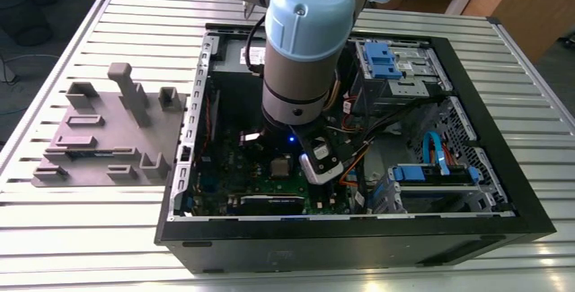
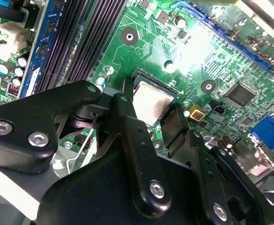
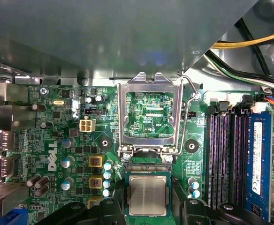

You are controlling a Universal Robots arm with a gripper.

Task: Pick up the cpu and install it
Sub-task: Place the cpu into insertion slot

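First wrist view, we see gripper (image 3: 148, 207) narrow, clasping cpu (image 3: 148, 195) on green motherboard (image 3: 78, 154), metal frame (image 3: 125, 117) just ahead; exterior view, case (image 1: 359, 241) on slatted table (image 1: 90, 238).

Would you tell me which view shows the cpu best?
The first wrist view: the cpu faces the camera squarely, whole top visible. In the second wrist view the pincer covers part of it. The exterior view gives at most a tiny pale patch.
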